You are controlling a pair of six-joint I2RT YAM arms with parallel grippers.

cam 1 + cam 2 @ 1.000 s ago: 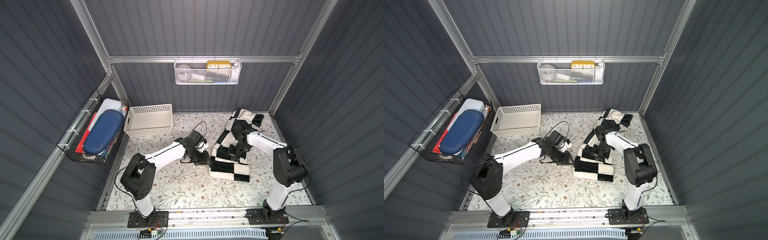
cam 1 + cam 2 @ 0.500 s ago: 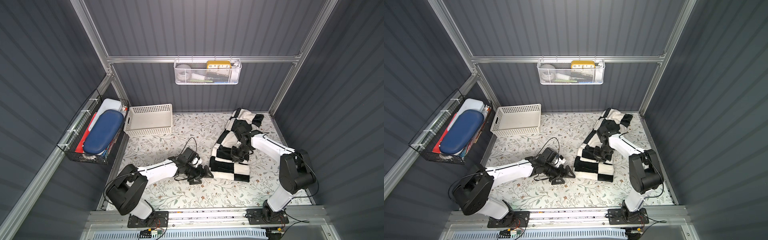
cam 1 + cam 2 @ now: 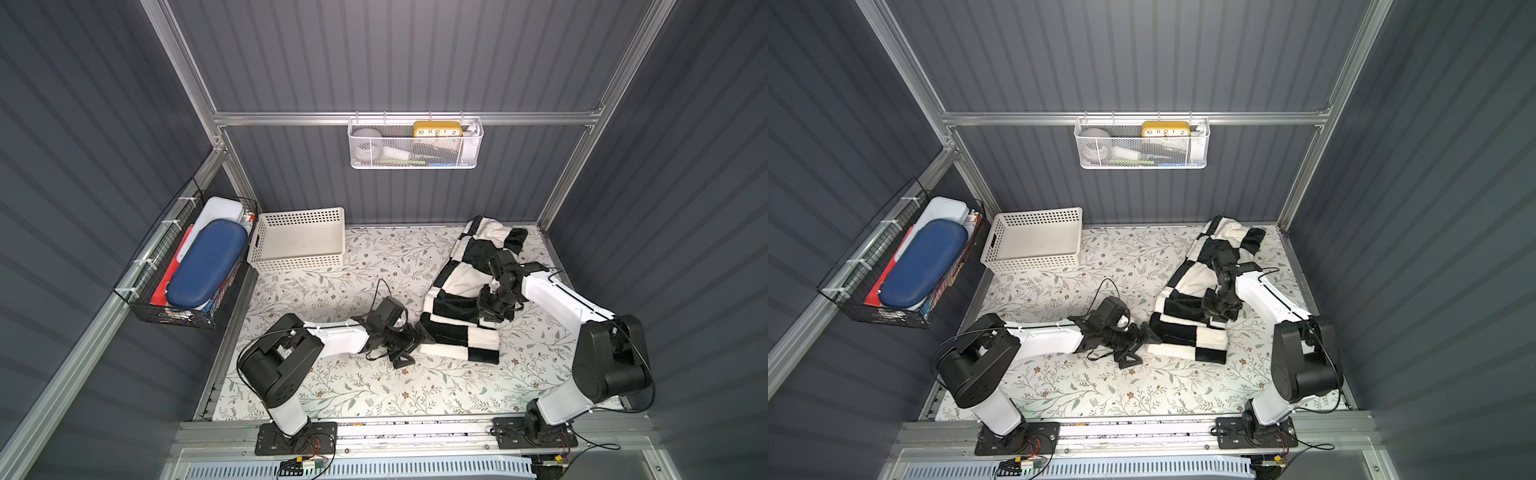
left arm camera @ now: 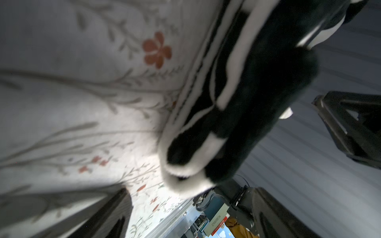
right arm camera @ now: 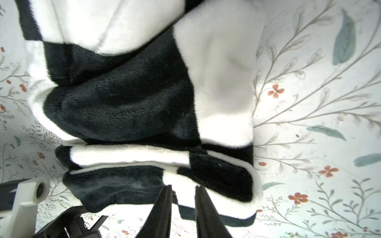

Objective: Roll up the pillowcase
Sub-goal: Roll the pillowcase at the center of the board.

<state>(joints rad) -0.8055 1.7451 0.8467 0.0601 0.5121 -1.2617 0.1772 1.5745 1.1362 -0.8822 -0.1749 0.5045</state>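
Left gripper (image 3: 415,348): black hard plastic with angular, triangular fingers, lying low over the cover, jaws spread wide. In the left wrist view one finger (image 4: 354,131) and the other (image 4: 107,214) stand well apart, and the blunt, layered end of the pillowcase (image 3: 459,280) sits between them, clamped by neither. In both top views the upper fingertip is just beside that end. Right gripper (image 5: 182,190): two slim, dark, tapering fingers a narrow gap apart, pointing down, with their tips on the nearest fold of the plush cloth. The pillowcase is thick, soft, short-piled fabric in large black and white squares. It lies on the right half of the table, running slantwise from the rear right corner toward the front middle. Its near end is doubled into a thick, flat, banded roll of several layers, seen edge-on in the left wrist view. Its far end is loose and rumpled against the rear wall. The right arm's white link reaches over its right edge. The cover (image 3: 353,286) is smooth, pale and flat, printed with thin grey-green sprigs and small rust flowers. A rectangular cream basket (image 3: 299,262) of perforated plastic stands at the rear left, well apart from the cloth. The walls are dark ribbed panels in aluminium framing.
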